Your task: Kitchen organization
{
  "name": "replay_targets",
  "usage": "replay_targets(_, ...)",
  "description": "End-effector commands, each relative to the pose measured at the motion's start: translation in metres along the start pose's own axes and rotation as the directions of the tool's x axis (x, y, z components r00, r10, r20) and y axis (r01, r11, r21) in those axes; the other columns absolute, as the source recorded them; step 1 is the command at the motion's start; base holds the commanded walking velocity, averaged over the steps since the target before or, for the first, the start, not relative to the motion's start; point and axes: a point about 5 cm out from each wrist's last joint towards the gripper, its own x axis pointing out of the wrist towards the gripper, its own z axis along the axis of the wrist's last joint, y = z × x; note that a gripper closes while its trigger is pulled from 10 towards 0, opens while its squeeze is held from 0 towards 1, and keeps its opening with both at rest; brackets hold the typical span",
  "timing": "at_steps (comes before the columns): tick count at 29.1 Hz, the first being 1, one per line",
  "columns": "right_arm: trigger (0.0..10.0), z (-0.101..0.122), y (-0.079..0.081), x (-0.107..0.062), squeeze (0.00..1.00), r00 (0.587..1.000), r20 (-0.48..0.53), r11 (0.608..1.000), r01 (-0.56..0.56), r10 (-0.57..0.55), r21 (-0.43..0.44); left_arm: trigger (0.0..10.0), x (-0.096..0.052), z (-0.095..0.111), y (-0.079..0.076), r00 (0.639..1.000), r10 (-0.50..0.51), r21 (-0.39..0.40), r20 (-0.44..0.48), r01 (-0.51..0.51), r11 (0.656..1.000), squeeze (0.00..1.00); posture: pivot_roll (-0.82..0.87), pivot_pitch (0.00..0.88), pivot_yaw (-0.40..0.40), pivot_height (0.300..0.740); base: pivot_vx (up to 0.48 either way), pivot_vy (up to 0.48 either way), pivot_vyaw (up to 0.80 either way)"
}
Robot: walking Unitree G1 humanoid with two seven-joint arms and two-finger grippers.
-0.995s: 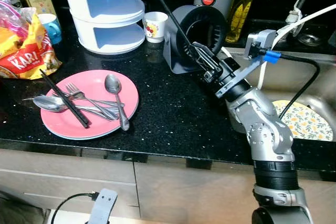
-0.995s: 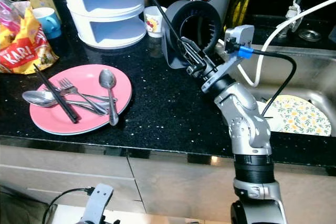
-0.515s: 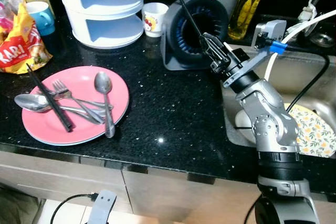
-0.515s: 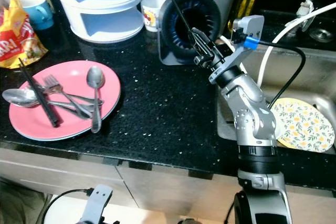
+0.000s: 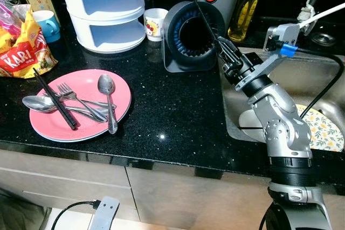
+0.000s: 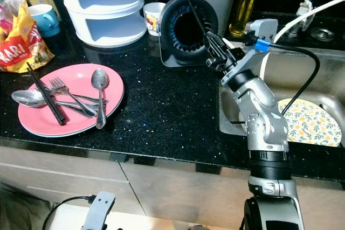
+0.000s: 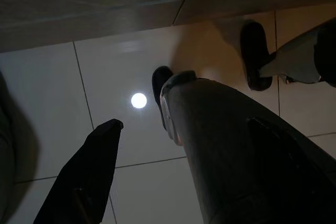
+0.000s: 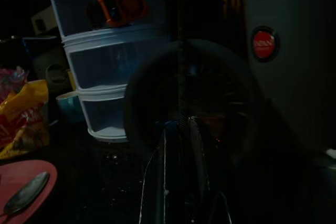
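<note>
Clamping a black chopstick (image 5: 200, 13), the right gripper (image 5: 223, 52) seems just before the round holder (image 5: 188, 36); left fingers unclear.

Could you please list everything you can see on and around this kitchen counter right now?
Plate: one, pink, counter left.
Spoons: two, silver, on the pink plate.
Fork: one, silver, on the pink plate.
Chopsticks: two, black, across the pink plate.
Snack bag: one, yellow and red, far left.
Mug: one, blue, behind the bag.
Tiered container: one, white, back.
Cup: one, white, beside it.
Round holder: one, black, on its side.
Patterned plate: one, yellow floral, in the sink.
Right hand: holds a black chopstick at the holder.
Left hand: idle, above floor.
</note>
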Motion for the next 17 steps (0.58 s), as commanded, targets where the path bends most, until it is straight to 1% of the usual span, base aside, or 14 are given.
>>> replay_targets(1, 10.0, 0.004, 0.000, -0.007, 0.00, 0.998, 0.056, 0.997, -0.043, 0.040, 0.065, 10.0, -0.003, -0.016, 0.001, 0.998, -0.002, 0.000, -0.062, 0.002, 1.000, 0.00, 0.05, 0.101, -0.018, 0.740, 0.000, -0.352, 0.00)
replay_targets(4, 10.0, 0.016, 0.007, -0.017, 0.00, 0.977, 0.152, 0.977, -0.170, 0.149, 0.132, 10.0, -0.003, -0.016, 0.001, 0.998, -0.003, -0.006, -0.063, 0.003, 1.000, 0.00, 0.05, 0.102, -0.016, 0.740, 0.000, -0.404, 0.00)
replay_targets(5, 10.0, 0.022, 0.009, -0.023, 0.00, 0.962, 0.199, 0.962, -0.221, 0.188, 0.161, 10.0, -0.003, -0.016, 0.001, 0.998, -0.004, -0.004, -0.064, 0.004, 1.000, 0.00, 0.05, 0.102, -0.016, 0.740, 0.000, -0.480, 0.00)
replay_targets(7, 10.0, 0.030, 0.012, -0.033, 0.00, 0.933, 0.265, 0.935, -0.299, 0.244, 0.191, 10.0, -0.003, -0.016, 0.001, 0.998, -0.006, 0.000, -0.066, 0.006, 1.000, 0.00, 0.04, 0.102, -0.015, 0.740, 0.000, -0.480, 0.00)
replay_targets(10, 10.0, 0.036, 0.017, -0.045, 0.00, 0.896, 0.319, 0.897, -0.387, 0.309, 0.215, 10.0, -0.003, -0.016, 0.001, 0.998, -0.010, 0.005, -0.068, 0.010, 1.000, 0.00, 0.04, 0.100, -0.012, 0.740, 0.000, -0.480, 0.00)
replay_targets(11, 10.0, 0.036, 0.017, -0.049, 0.00, 0.886, 0.330, 0.886, -0.409, 0.327, 0.220, 10.0, -0.003, -0.016, 0.001, 0.998, -0.010, 0.007, -0.068, 0.011, 1.000, 0.00, 0.04, 0.099, -0.011, 0.740, 0.000, -0.480, 0.00)
replay_targets(14, 10.0, 0.037, 0.018, -0.052, 0.00, 0.879, 0.336, 0.879, -0.422, 0.338, 0.223, 10.0, -0.003, -0.016, 0.001, 0.998, -0.010, 0.008, -0.068, 0.011, 1.000, 0.00, 0.04, 0.099, -0.010, 0.740, 0.000, -0.480, 0.00)
replay_targets(16, 10.0, 0.035, 0.019, -0.055, 0.00, 0.875, 0.327, 0.872, -0.437, 0.356, 0.220, 10.0, -0.003, -0.016, 0.001, 0.998, -0.010, 0.008, -0.068, 0.011, 1.000, 0.00, 0.04, 0.096, -0.009, 0.740, 0.000, -0.480, 0.00)
replay_targets(17, 10.0, 0.032, 0.021, -0.057, 0.00, 0.876, 0.299, 0.869, -0.447, 0.378, 0.210, 10.0, -0.003, -0.015, 0.001, 0.998, -0.010, 0.011, -0.067, 0.011, 1.000, 0.00, 0.04, 0.096, -0.008, 0.740, 0.000, -0.480, 0.00)
